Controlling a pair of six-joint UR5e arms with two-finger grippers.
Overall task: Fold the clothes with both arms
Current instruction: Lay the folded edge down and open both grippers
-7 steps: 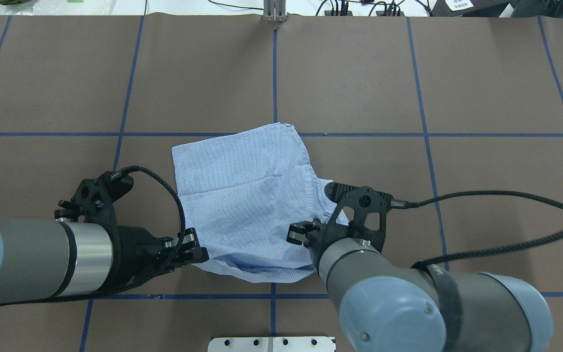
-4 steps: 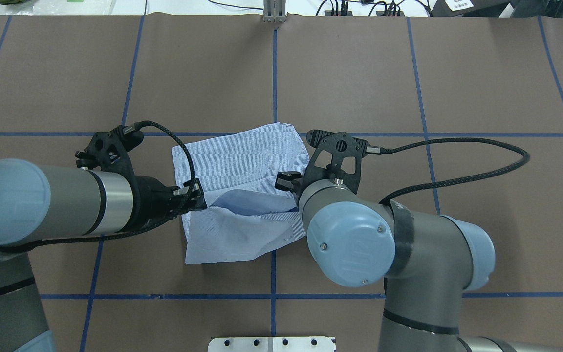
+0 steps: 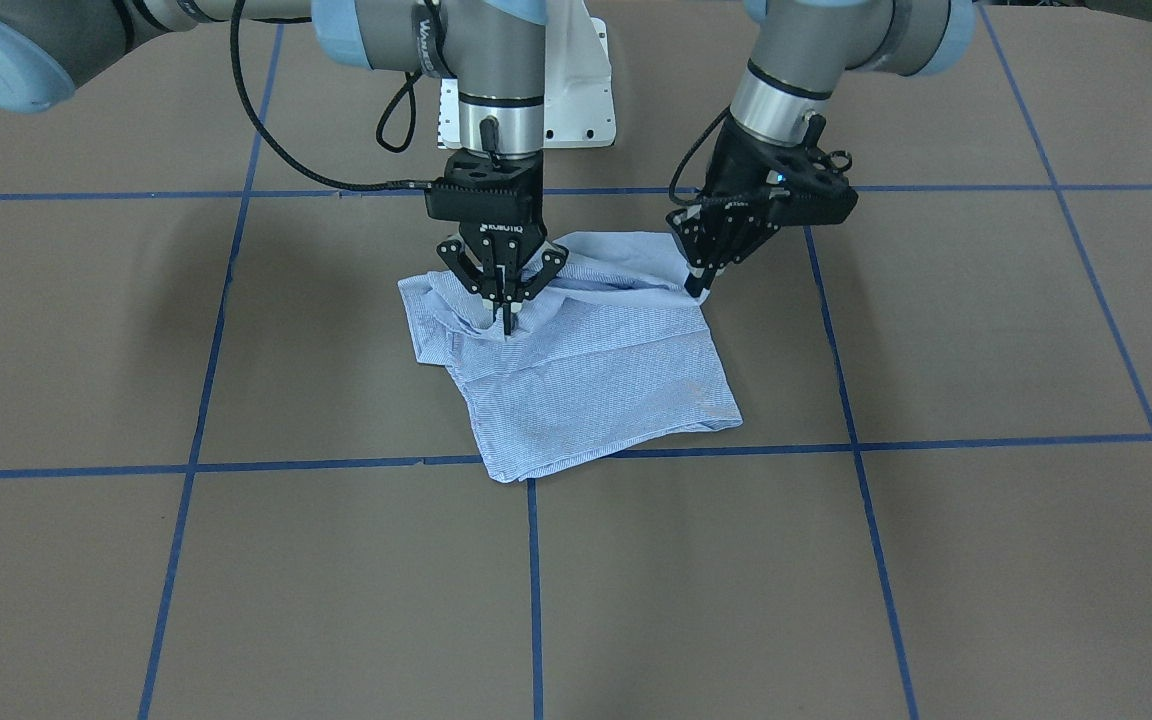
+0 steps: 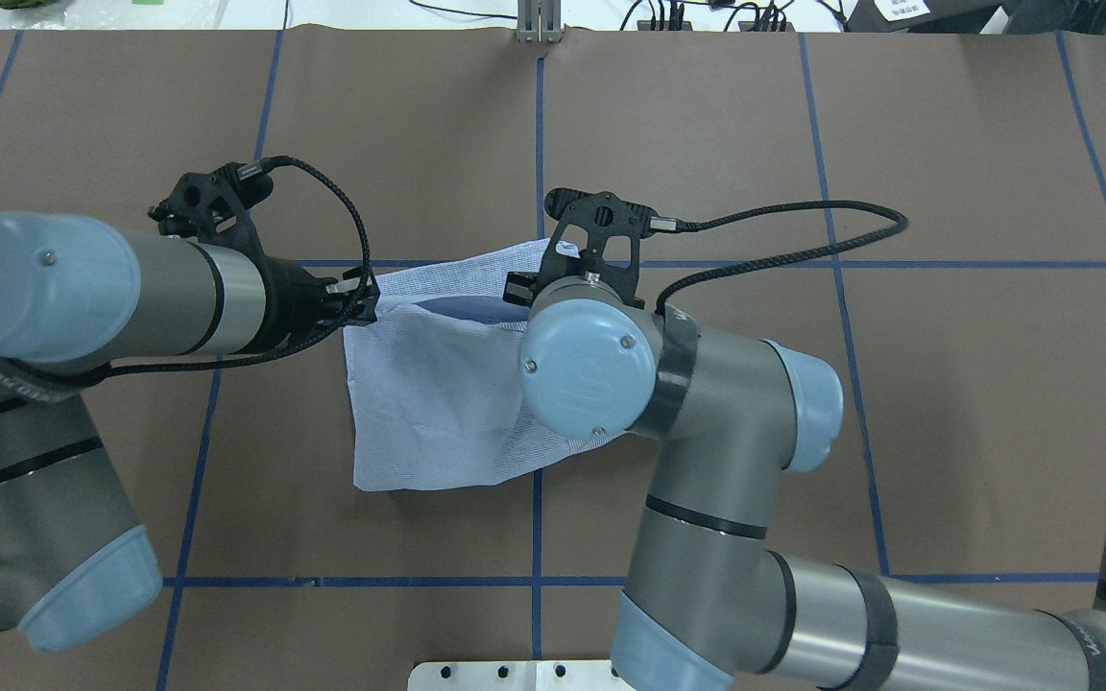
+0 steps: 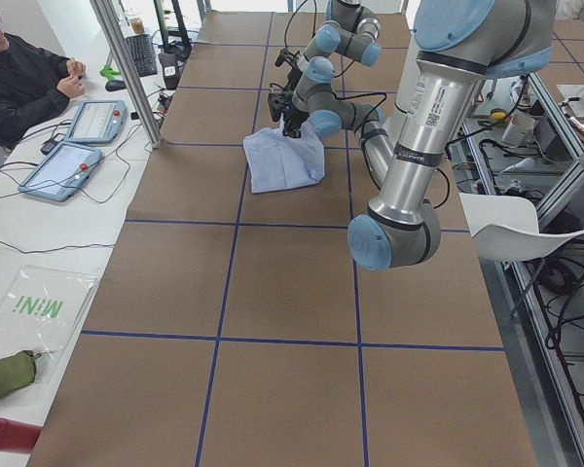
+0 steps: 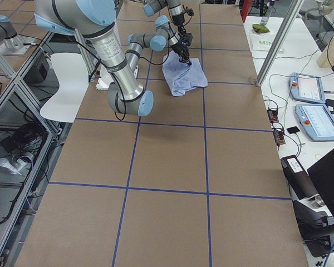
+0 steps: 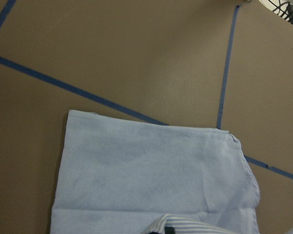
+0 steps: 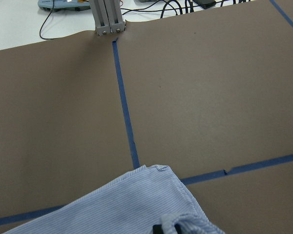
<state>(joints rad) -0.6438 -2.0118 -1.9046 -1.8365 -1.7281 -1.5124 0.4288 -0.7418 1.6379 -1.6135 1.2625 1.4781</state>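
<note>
While the brown table (image 3: 236, 560) with its blue tape grid fills each view, the right arm (image 4: 707, 403) hides part of the shirt (image 3: 596, 390) from overhead, and the left arm (image 4: 131, 297) reaches in opposite. The shirt lies half-folded near the table's centre. The right gripper (image 3: 504, 318) and left gripper (image 3: 700, 285) each pinch a lifted fold, fingers closed. A black cable (image 4: 803, 206) loops beyond.

Robotics lab: grid-taped table (image 4: 995, 384), apparent teach pendants (image 5: 63, 167) (cabled).

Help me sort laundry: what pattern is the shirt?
The light blue cloth shirt has fine white stripes, clearest in the right wrist view.
</note>
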